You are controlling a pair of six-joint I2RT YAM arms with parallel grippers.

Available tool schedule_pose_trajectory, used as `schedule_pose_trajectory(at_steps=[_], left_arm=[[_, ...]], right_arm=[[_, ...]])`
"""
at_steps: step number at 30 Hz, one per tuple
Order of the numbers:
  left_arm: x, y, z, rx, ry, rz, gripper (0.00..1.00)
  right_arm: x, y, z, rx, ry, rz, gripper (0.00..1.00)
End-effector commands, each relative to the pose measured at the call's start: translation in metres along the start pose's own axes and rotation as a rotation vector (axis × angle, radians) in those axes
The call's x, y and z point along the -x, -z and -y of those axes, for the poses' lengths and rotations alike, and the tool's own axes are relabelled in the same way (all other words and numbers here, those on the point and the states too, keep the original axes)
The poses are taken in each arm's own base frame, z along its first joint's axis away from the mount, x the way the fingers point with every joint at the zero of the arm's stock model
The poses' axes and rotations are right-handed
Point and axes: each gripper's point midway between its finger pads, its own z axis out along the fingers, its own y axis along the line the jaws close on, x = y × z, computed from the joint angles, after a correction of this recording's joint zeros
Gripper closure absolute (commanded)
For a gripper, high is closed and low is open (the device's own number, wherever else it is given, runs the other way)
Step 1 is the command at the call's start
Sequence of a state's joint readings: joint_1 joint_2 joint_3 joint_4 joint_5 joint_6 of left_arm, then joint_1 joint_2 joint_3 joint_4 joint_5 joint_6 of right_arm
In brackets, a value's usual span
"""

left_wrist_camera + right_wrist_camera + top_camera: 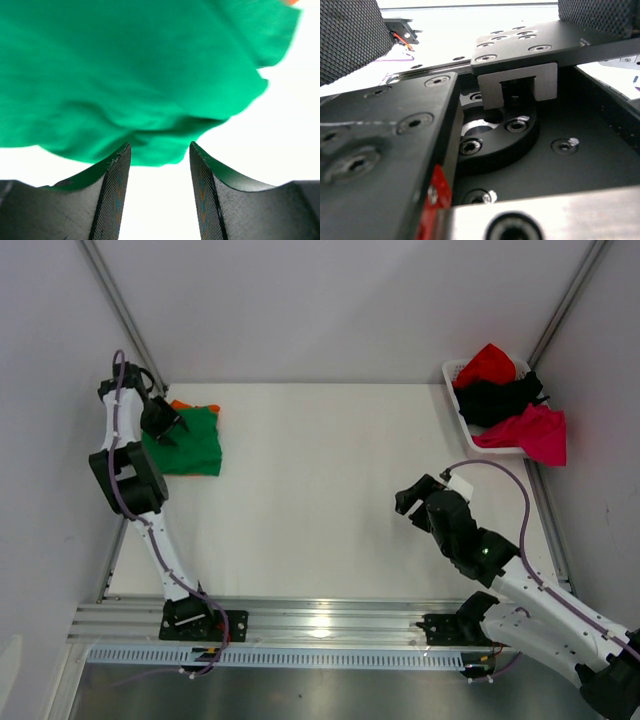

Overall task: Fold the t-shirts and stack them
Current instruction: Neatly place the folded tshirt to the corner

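**Left claw open at the edge of the green shirt**

The left claw hangs low over the tabletop with its jaws parted and nothing between them; bare white surface shows through the gap. The green shirt lies just ahead of its fingertips, folded into a rough, rumpled square. The near hem bulges toward the gap, but I cannot tell whether the cloth touches either finger. An orange shirt lies beyond the claw and under the green one, with only a thin strip showing at the far edge.

The right claw stands wide open and grips nothing. It is held above the tabletop, well apart from the left claw and both shirts. Its wrist view shows only its two fingers at the upper corners and black plates of the arm below.

Far beyond the right claw, off to its right, a white basket holds a red shirt, a black shirt and a magenta shirt. All three are crumpled, and the magenta one spills over the rim.
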State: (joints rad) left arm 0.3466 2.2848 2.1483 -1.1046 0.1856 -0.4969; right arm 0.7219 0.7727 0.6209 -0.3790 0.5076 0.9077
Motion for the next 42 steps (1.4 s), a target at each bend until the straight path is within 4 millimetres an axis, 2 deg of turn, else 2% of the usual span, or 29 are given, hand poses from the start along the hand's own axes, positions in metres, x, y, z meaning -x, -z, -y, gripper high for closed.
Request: schedule_pose_trajectory(at_steps=[1,3,5,7,8,12,19,27,28,29,32,33,34,35,36,42], left_arm=[[0.038,0.057,0.014,-0.094,-0.002,0.181,0.46],[0.046,0.052,0.026,-0.154,-0.015,0.200,0.46],[0.046,0.033,0.028,-0.178,-0.013,0.169,0.46],[0.046,0.024,0.035,-0.220,-0.013,0.147,0.46],[0.044,0.012,0.034,-0.223,-0.005,0.121,0.46],[0.042,-0.006,0.033,-0.227,0.006,0.082,0.47],[0.040,-0.018,0.039,-0.281,-0.027,0.058,0.46],[0.024,-0.035,0.032,-0.271,-0.012,-0.019,0.47],[0.023,-0.033,0.032,-0.271,-0.011,-0.022,0.47],[0.027,-0.020,0.038,-0.288,-0.019,0.002,0.48],[0.008,-0.016,0.036,-0.311,0.011,-0.005,0.47],[0.014,0.016,0.047,-0.357,-0.005,0.062,0.47],[0.023,0.030,0.057,-0.397,-0.030,0.136,0.46],[0.006,0.020,0.045,-0.371,0.003,0.104,0.45],[0.010,0.044,0.052,-0.390,-0.013,0.167,0.45],[0.002,0.062,0.046,-0.354,-0.001,0.184,0.46]], right_arm=[[0.003,-0.003,-0.007,0.017,-0.011,0.007,0.20],[0.002,-0.004,-0.008,0.018,-0.009,0.004,0.20],[0.003,-0.004,-0.009,0.018,-0.006,0.006,0.20],[0.003,-0.003,-0.006,0.009,-0.002,0.007,0.20],[0.004,-0.003,-0.006,0.006,-0.002,0.011,0.20],[0.007,-0.002,-0.003,-0.003,-0.004,0.027,0.20],[0.006,-0.006,-0.007,-0.001,0.001,0.015,0.20],[0.008,0.001,-0.001,-0.008,-0.017,0.027,0.20],[0.009,0.002,0.000,-0.009,-0.015,0.030,0.20],[0.010,0.003,0.000,-0.008,-0.017,0.032,0.20],[0.014,0.004,-0.003,0.004,-0.020,0.043,0.20],[0.012,0.004,-0.003,0.007,-0.017,0.039,0.20],[0.012,0.004,-0.004,0.012,-0.020,0.039,0.20],[0.012,0.003,-0.006,0.017,-0.021,0.037,0.20],[0.009,0.002,-0.007,0.020,-0.022,0.029,0.20],[0.002,-0.003,-0.012,0.037,-0.018,0.005,0.20]])
